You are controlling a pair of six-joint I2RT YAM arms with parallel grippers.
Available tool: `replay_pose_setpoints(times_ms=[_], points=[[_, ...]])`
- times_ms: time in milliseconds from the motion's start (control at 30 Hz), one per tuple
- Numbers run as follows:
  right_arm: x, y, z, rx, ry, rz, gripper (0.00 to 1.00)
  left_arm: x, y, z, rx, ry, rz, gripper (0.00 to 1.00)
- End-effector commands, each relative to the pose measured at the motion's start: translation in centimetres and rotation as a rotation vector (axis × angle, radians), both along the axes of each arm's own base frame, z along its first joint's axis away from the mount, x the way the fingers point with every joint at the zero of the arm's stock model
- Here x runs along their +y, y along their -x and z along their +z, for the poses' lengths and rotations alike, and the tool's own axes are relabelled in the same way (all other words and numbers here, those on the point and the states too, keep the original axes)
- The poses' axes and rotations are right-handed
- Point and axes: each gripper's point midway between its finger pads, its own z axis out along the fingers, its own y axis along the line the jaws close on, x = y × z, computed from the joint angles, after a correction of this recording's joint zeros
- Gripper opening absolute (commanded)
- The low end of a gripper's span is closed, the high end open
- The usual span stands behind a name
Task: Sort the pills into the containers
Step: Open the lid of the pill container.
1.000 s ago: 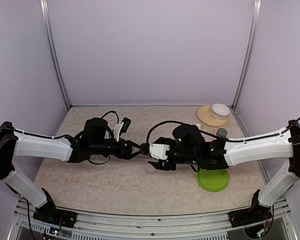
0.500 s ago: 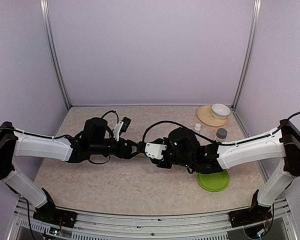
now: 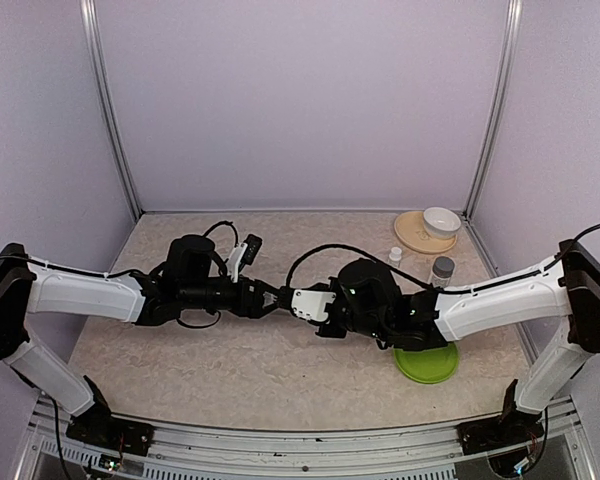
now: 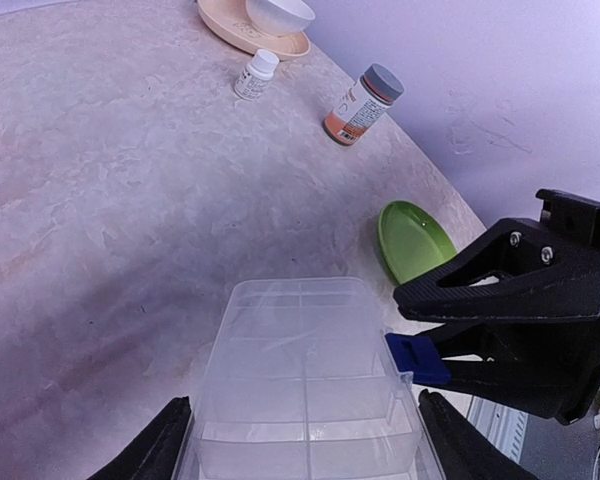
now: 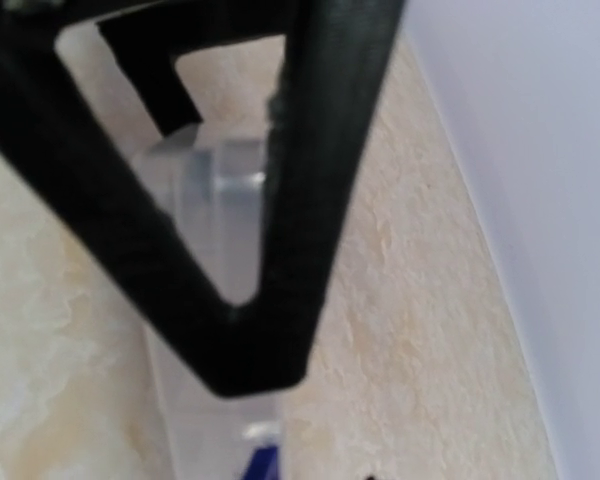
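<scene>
Sorting looks unstarted: the seemingly empty pill organiser (image 4: 305, 380) is at the worktop (image 4: 100, 200) centre, gripped by the left fingers (image 4: 155, 455), with the right fingers (image 4: 500, 300) touching its 3 o'clock edge, closure untellable, and the amber bottle (image 4: 363, 104) capped between 2 and 3 o'clock.

Lab cell: alu frame (image 3: 108, 100), blank walls (image 3: 300, 100)

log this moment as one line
left tool: shut on clear plastic compartment organiser | right tool: fingers at organiser's blue tab, grip unclear
</scene>
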Motion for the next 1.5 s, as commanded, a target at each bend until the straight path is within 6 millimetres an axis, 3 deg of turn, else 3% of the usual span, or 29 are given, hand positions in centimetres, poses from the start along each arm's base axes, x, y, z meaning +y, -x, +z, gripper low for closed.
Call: replay_pose_setpoints(times_ms=[0, 233, 533, 1000, 1300, 1467], points=[[0.2, 0.2, 1.4, -0.024, -0.025, 0.006, 0.25, -0.4, 0.0, 0.9, -0.022, 0.025, -0.019, 0.68], [0.5, 0.6, 1.2, 0.002, -0.009, 0.035, 0.09, -0.2, 0.1, 0.7, -0.026, 0.019, -0.022, 0.69], [0.5, 1.1, 1.1, 0.033, -0.005, 0.051, 0.00, -0.2, 0.2, 0.1, -0.021, 0.008, -0.023, 0.69], [-0.7, -0.9, 0.6, 0.094, 0.013, 0.002, 0.00, 0.6, 0.0, -0.7, -0.021, -0.007, 0.016, 0.98], [-0.6, -0.3, 1.5, 0.132, -0.029, 0.040, 0.00, 1.2, -0.2, -1.0, -0.010, 0.002, 0.035, 0.99], [-0.5, -0.1, 1.6, 0.135, -0.035, 0.048, 0.00, 1.0, 0.0, -0.2, 0.006, 0.067, 0.007, 0.98]])
